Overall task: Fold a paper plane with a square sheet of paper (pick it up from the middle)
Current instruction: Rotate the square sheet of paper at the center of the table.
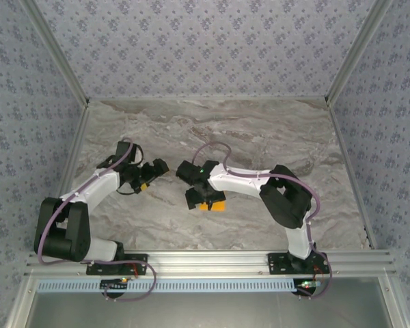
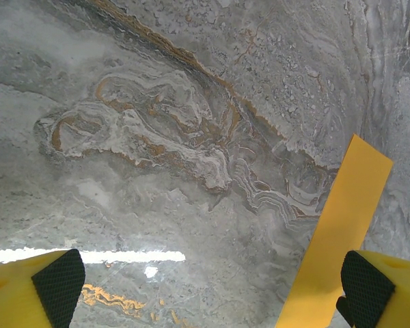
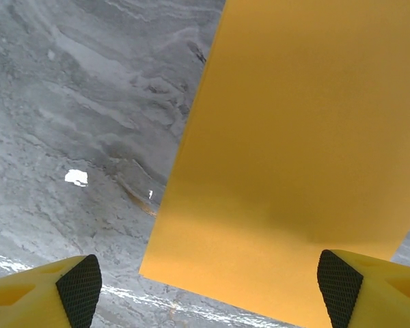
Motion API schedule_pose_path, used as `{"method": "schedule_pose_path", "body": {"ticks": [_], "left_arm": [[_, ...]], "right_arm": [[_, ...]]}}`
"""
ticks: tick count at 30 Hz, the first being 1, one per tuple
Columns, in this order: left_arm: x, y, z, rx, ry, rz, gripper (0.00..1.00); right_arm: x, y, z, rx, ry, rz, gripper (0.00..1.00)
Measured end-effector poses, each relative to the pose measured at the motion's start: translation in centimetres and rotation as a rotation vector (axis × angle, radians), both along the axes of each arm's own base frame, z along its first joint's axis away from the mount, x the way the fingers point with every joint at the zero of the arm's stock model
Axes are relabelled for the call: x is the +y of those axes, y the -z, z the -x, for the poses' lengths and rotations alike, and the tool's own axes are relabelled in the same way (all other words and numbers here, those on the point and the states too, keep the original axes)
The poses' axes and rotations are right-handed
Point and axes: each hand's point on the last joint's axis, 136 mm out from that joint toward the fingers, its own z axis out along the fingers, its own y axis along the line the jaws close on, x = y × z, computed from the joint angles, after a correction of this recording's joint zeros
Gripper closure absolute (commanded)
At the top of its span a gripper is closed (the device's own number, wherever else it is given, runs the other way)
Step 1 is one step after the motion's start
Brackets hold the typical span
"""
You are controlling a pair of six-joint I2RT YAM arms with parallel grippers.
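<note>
**Right gripper over the paper, fingers apart**

The right gripper (image 3: 210,292) hangs low over the paper (image 3: 294,137) with its fingers spread wide, holding nothing. The sheet lies flat on the bench (image 3: 82,102). Its near edge runs between the two pads, and it stretches away ahead of the gripper, mostly toward the finger on the right of the wrist view.

The left gripper (image 2: 212,287) is also wide apart and empty. A narrow strip of paper shows just inside one of its fingers; I cannot tell whether they touch.

The step in hand looks like taking the sheet by its middle. To do that well:

- **Centre first:** shift the right gripper forward and toward the paper's side, so the middle sits between the pads.
- **Raise a ridge:** flat paper gives no edge to pinch, so press down lightly and draw the pads together until one rises.
- **Clamp, then lift slowly:** a fast lift could let the sheet slip.
</note>
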Motion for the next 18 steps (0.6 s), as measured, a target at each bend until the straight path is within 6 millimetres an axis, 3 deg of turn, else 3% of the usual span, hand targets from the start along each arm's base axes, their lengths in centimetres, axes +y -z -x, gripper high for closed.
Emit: {"method": "schedule_pose_path", "body": {"ticks": [10, 18], "left_arm": [[0.0, 0.2, 0.2, 0.006, 0.000, -0.001, 0.01], [0.0, 0.2, 0.2, 0.007, 0.000, -0.001, 0.01]], "right_arm": [[-0.6, 1.8, 0.4, 0.036, 0.010, 0.036, 0.17], [-1.0, 1.9, 0.3, 0.041, 0.025, 0.018, 0.31]]}}
